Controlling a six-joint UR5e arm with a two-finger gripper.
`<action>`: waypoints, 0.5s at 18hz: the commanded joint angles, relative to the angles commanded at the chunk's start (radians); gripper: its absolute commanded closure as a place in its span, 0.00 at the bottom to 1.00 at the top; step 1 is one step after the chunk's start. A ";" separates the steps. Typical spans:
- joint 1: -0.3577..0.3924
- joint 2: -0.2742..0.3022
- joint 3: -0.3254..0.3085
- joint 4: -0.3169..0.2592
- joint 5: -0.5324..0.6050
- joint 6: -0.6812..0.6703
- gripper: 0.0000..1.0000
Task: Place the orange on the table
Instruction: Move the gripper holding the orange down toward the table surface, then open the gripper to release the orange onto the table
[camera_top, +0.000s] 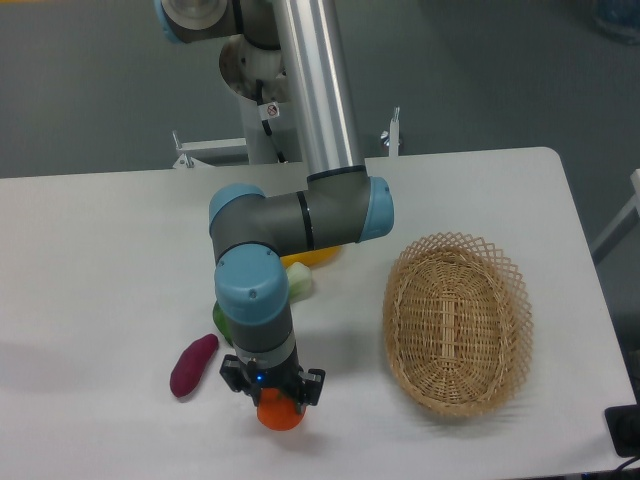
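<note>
Orange (279, 414) round, bright, glossy, in hand (273, 399).

Bright orange fruit (279, 414); white bench (90, 270); tan woven basket (458, 322); magenta sweet potato (193, 364); green leaf (219, 320); yellow fruit (312, 258); grey arm (290, 220) with blue caps.

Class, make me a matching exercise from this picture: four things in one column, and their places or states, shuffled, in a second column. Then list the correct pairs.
Column one:
1. orange
2. wicker basket
3. purple sweet potato
4. yellow fruit

Column two:
A. lying on the table, to the picture's left of the gripper
B. mostly hidden behind the arm's elbow
C. held between the gripper's fingers
D. empty, on the picture's right

Pairs: 1-C, 2-D, 3-A, 4-B
</note>
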 joint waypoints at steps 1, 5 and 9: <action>0.000 -0.003 0.003 0.000 -0.002 0.005 0.43; 0.000 -0.005 0.002 0.000 0.000 0.006 0.39; 0.002 0.000 0.006 0.000 0.000 0.008 0.02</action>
